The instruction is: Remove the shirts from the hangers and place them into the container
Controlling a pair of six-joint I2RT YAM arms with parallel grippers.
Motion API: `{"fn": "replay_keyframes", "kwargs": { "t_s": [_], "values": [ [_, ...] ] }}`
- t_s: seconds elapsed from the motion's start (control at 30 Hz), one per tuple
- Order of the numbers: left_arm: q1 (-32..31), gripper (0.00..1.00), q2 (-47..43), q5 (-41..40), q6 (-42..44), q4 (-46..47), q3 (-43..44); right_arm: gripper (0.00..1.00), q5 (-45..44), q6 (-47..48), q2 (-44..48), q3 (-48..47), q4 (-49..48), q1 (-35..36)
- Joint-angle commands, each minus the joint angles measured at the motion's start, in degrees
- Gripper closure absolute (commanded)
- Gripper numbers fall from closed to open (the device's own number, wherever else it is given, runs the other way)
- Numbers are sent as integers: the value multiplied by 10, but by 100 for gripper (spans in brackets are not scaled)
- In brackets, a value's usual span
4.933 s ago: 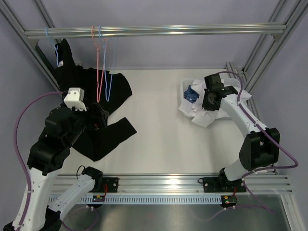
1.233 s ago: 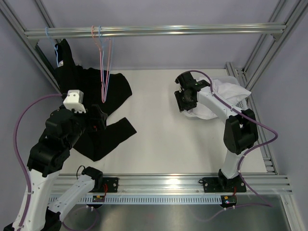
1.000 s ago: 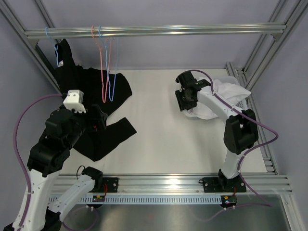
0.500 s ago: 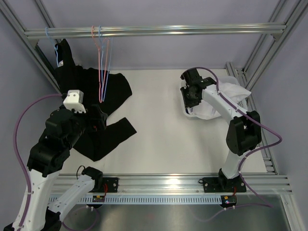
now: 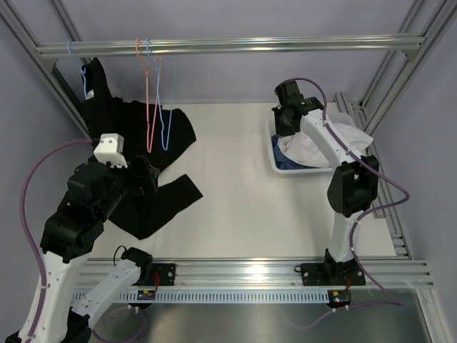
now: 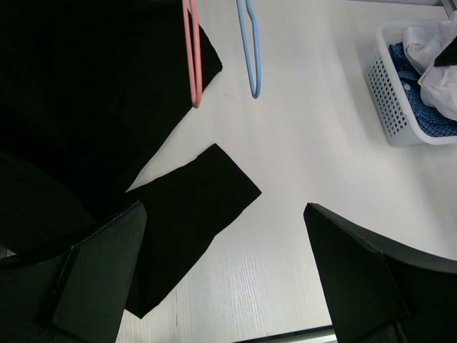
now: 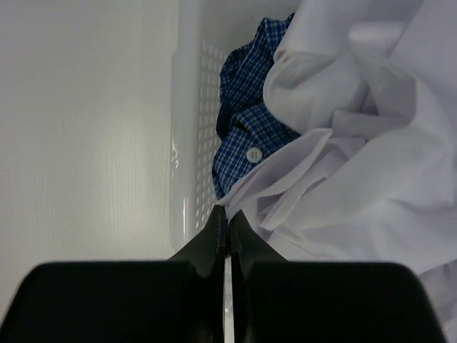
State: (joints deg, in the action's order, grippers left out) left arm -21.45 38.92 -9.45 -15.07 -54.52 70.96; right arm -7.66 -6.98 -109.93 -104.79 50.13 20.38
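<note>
The right end effector [image 7: 223,218] is pinched fully closed, its two fingers pressed flat together with an edge of the white shirt between them. Its tip hangs just over the left rim of the white mesh basket [image 7: 187,107]. That white shirt lies bunched up in the basket and spills over its far right side, and the blue check shirt [image 7: 246,121] sits under it against the basket's left wall, one button showing. The right arm reaches out long from its base and bends down over the basket's far left corner. Well to the left of the basket, across a bare stretch of the pale counter [image 5: 228,186], the left end effector [image 6: 225,275] stands spread as wide as it goes and holds nothing. It hovers above a flat sleeve of the black shirt [image 6: 86,93], without touching it as far as I can see. The black shirt sprawls across the counter far left of the basket, and its upper part climbs toward a light-blue hanger [image 5: 84,78] on the overhead rail [image 5: 228,46]. Between that shirt and the basket, though much nearer the shirt, a bare pink hanger [image 6: 191,57] and a second bare light-blue hanger [image 6: 250,50] dangle from the same rail.
</note>
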Motion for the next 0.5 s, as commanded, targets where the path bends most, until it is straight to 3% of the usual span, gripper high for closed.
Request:
{"fn": "replay_keyframes", "kwargs": {
  "t_s": [0.0,0.17,0.3,0.4,0.43,0.47],
  "values": [
    [2,1,-9,-9,0,5,4,100,-30,-19,-77,-36,-8,-23],
    [2,1,-12,-14,-2,6,3,100,-13,-51,-156,-37,-2,-39],
    [2,1,-11,-10,-4,12,-1,97,13,-62,-157,-11,-6,-53],
    [2,1,-9,-9,-5,13,-2,83,29,-56,-119,-21,9,-55],
    [2,1,-7,-7,-5,16,-1,70,30,-55,-103,-26,21,-55],
    [2,1,-7,-6,-5,20,-1,64,31,-56,-71,-31,27,-55]
  ]
}}
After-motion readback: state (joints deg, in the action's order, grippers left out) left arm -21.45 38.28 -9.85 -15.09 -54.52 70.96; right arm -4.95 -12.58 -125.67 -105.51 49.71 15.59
